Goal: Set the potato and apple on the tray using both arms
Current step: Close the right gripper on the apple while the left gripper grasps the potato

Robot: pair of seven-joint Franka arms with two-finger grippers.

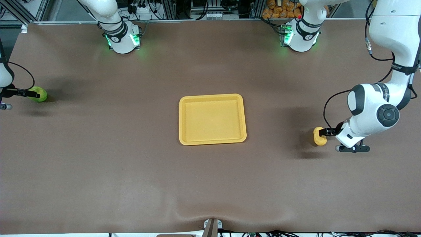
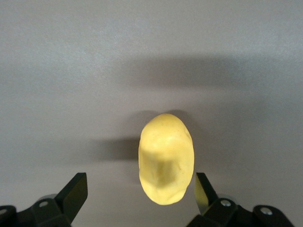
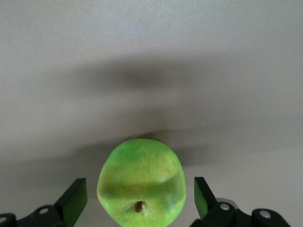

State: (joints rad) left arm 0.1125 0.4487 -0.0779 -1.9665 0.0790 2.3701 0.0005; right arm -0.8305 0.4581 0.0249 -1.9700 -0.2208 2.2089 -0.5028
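Observation:
The yellow-orange tray (image 1: 212,119) lies in the middle of the table with nothing on it. The potato (image 1: 319,141) rests on the table toward the left arm's end. My left gripper (image 1: 324,133) is still above it and open. In the left wrist view the potato (image 2: 166,158) sits between the fingers (image 2: 204,189), close to one and well apart from the other. The green apple (image 1: 41,92) rests toward the right arm's end. My right gripper (image 1: 31,94) straddles it, open. The right wrist view shows the apple (image 3: 141,187), stem dimple showing, with a gap to each finger (image 3: 75,198).
A brown cloth (image 1: 131,164) covers the table. The arm bases with green lights (image 1: 122,41) (image 1: 297,38) stand along the edge farthest from the front camera. A small metal bracket (image 1: 213,227) sits at the nearest edge.

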